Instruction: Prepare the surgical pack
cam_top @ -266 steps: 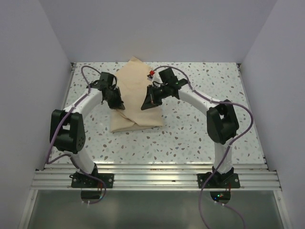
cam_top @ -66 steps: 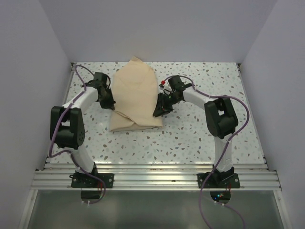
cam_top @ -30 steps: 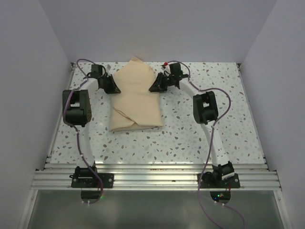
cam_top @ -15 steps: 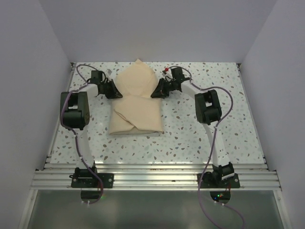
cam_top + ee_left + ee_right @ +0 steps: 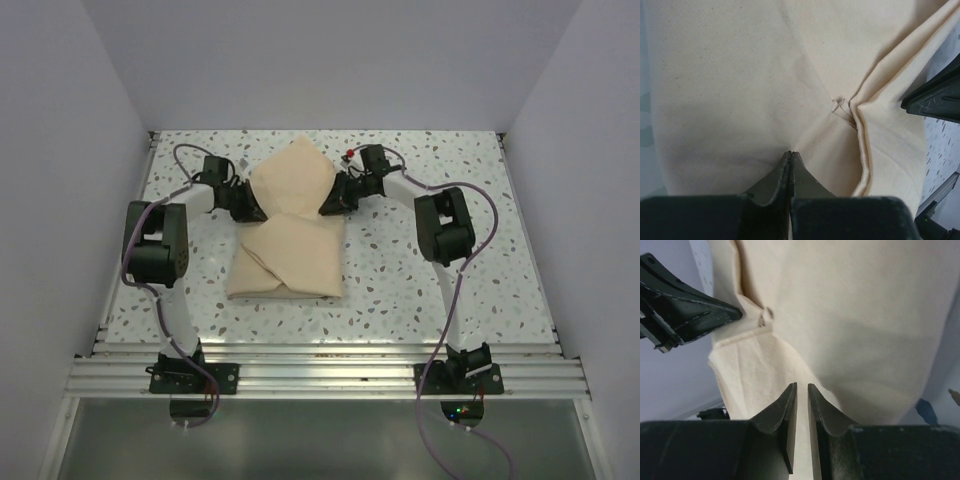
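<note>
The tan cloth point(image 5: 288, 250) lies mid-table point(image 5: 430, 290), its near part folded flat and its far flap lying flat between the 2 claws. Your left gripper point(image 5: 248, 206) is clenched tight on the flap's left edge. Your right gripper point(image 5: 328, 203) rests at the right edge, its jaws barely apart. None of the contents show. The wrap looks well along to me: what is left is folding this flap over toward you and letting go.
</note>
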You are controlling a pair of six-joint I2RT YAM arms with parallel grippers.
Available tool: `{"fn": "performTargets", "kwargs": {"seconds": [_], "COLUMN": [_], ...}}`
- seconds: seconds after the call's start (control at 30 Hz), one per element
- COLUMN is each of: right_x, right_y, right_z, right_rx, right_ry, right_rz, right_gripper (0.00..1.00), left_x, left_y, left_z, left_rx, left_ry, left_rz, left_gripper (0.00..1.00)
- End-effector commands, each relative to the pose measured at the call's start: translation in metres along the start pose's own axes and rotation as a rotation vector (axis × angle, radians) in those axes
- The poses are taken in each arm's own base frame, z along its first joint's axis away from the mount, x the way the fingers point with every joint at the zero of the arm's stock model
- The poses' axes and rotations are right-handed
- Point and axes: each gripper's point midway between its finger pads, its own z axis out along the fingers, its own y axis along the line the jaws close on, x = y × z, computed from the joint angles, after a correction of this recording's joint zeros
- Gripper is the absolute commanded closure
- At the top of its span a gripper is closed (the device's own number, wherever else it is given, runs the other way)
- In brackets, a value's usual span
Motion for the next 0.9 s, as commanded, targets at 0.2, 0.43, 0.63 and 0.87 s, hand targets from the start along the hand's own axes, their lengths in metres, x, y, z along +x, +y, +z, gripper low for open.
{"fn": "performTargets", "kwargs": {"seconds": [0.2, 0.43, 0.63, 0.87], "right_x": [-0.075, -0.092, -0.118, -0.142], "right_y": [0.063, -0.001, -0.013, 0.059], "right_z": [0.004, 0.026, 0.024, -0.022], "right_rx": [-0.201, -0.106, -0.122, -0.279], "right_ry": [-0.183, -0.256, -0.312, -0.347], "right_rz": [0.047, 0.232, 0.314, 0.158], "right_gripper": [0.81, 0.82, 0.82, 0.82], "left_x": [-0.094, -0.086, -0.078, -0.132], "left_y": [-0.022, 0.009, 0.026, -0.025], "left_z": [-0.009, 0.034, 0.054, 0.0], "left_rx": [0.066, 0.095, 0.099, 0.142], "left_ry": [-0.127, -0.038, 0.01, -0.18], "left_rz": [0.052, -0.03, -0.058, 0.027], "left_gripper": [0.97, 0.97, 0.98, 0.93]}}
